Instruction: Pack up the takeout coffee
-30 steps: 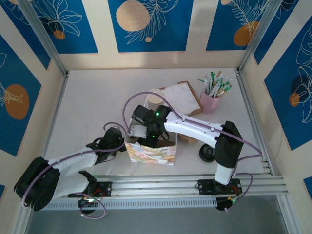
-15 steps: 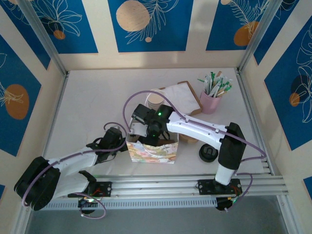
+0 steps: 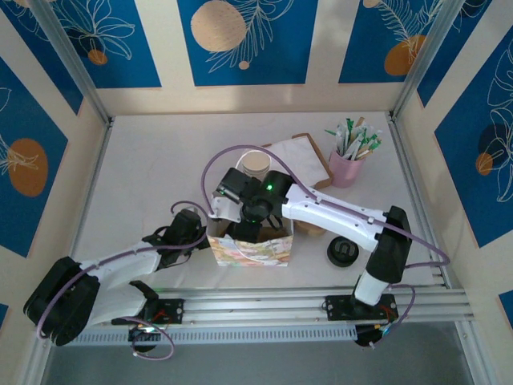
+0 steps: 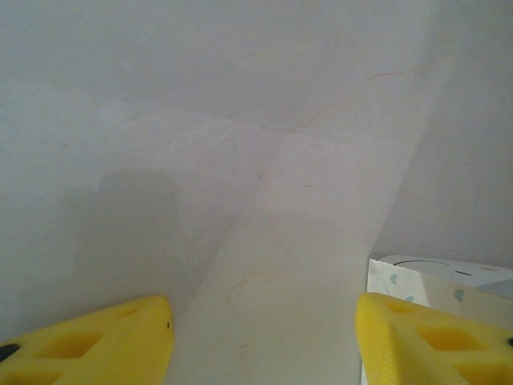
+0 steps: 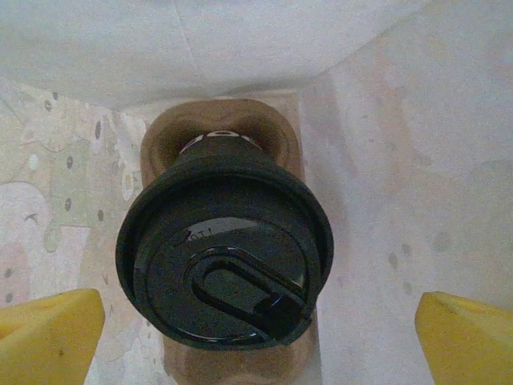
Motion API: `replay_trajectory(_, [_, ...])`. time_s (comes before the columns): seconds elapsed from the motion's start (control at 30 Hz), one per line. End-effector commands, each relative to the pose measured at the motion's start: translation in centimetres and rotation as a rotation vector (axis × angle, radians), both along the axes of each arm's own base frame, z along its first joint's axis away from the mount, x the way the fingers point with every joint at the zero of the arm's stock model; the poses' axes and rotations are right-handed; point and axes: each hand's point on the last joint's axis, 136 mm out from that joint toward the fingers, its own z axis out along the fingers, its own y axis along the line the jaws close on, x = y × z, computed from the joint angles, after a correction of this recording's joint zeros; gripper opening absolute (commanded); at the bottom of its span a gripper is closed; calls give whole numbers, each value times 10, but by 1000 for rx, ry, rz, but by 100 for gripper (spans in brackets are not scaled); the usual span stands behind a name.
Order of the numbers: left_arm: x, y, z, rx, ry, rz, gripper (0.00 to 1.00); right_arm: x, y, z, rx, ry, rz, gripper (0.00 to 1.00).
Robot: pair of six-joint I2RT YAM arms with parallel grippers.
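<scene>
The takeout coffee (image 5: 224,261), a small cup with a round black lid, stands in a brown cardboard carrier (image 5: 168,132) at the bottom of the patterned paper bag (image 3: 250,247). My right gripper (image 5: 256,321) hangs over the bag's mouth looking straight down. It is open, its yellow fingertips (image 5: 52,325) wide on either side of the lid and not touching it. In the top view the right gripper (image 3: 243,218) covers the bag's opening. My left gripper (image 4: 264,321) is open at the bag's left side (image 3: 200,234), with bare table between its fingers and the bag's corner (image 4: 425,277) behind the right finger.
A stack of cream paper cups (image 3: 256,167) stands just behind the bag. White napkins on a brown tray (image 3: 303,160) lie further back, beside a pink cup of sticks and straws (image 3: 346,164). A loose black lid (image 3: 341,253) lies on the table at right.
The right arm's elbow has swung right and its gripper has drawn back slightly above the bag, uncovering the cream cup stack. The left arm and bag have stayed put.
</scene>
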Motion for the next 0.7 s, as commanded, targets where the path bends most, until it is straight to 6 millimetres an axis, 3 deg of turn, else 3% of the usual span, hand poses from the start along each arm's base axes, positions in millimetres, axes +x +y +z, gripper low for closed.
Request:
replay_trajectory(0.0, [-18,-18,-11,-39,73,-85,63,-5,2,30,71,-17,0,99])
replay_trajectory(0.4, [-18,-18,-9,-39,67,-85,62,-12,2,55,143,-23,17,100])
replay_trajectory(0.67, [-17,-19,-7,-36,66,-89,63,-14,2,48,130,-4,20,100])
